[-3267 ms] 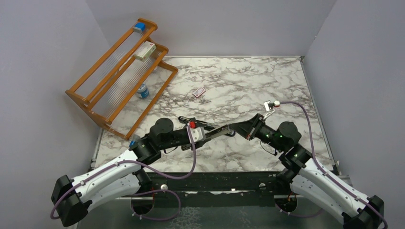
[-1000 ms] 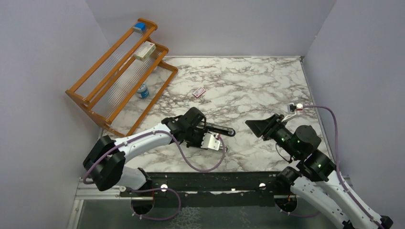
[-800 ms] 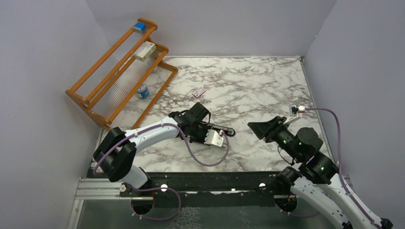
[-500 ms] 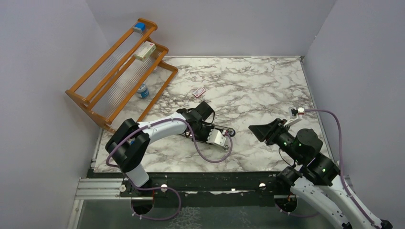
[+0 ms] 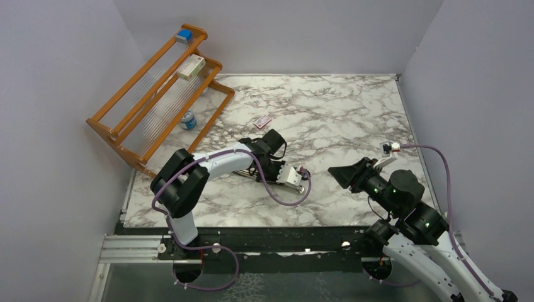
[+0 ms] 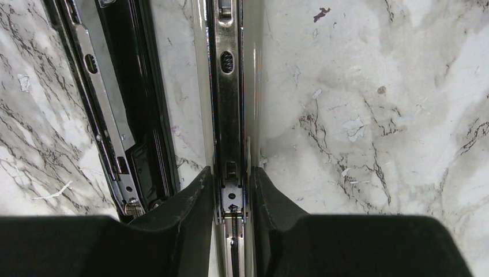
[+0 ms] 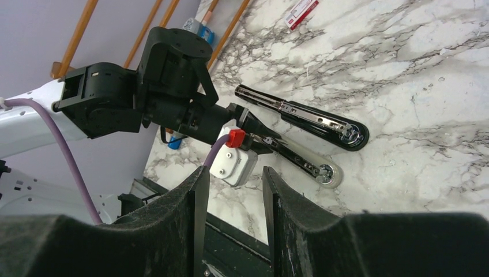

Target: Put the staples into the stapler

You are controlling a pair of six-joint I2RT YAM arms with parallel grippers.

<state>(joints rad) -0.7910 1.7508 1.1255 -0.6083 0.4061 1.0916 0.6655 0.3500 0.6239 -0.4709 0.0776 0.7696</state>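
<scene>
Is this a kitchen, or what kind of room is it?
Not a kitchen; it looks like a robot test booth. A left arm and a right arm stand at a marble-patterned table, plain walls box it in, and an open stapler lies on it.

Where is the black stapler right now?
In the right wrist view the stapler lies opened flat in the middle of the table, beside the clear one pinched in the left hand.
</scene>
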